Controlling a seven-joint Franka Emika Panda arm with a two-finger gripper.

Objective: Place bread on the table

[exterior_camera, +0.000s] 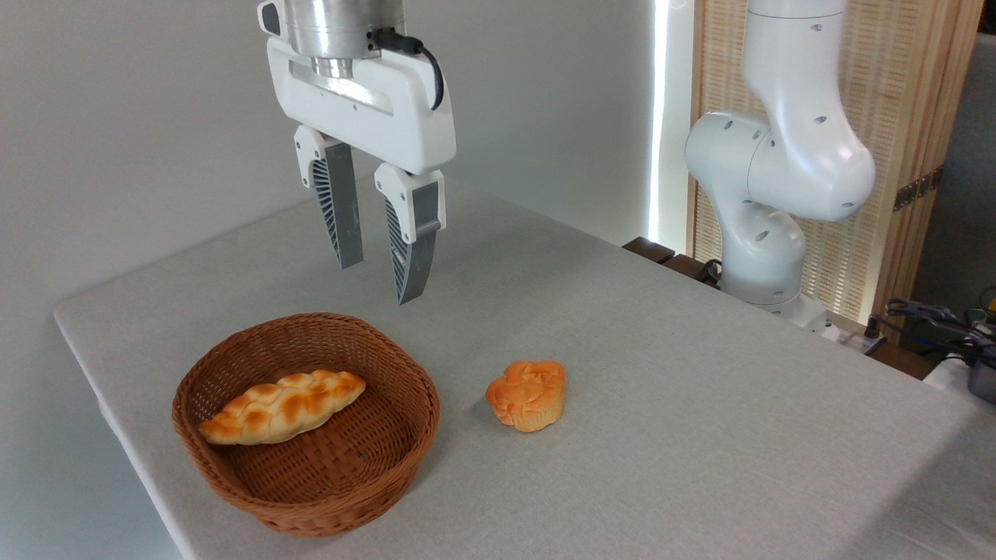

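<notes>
Fingers of mine, grey ribbed, hang spread apart with nothing between them, up in the air above the far rim of the round brown wicker basket. Small squat orange-golden bun with a lumpy top sits on the light grey-beige cloth-covered desk, just right of the basket, not touching it, well below and right of my fingers. Long braided golden loaf lies inside the basket, tilted along its floor. White arm base stands at the desk's far right edge.
</notes>
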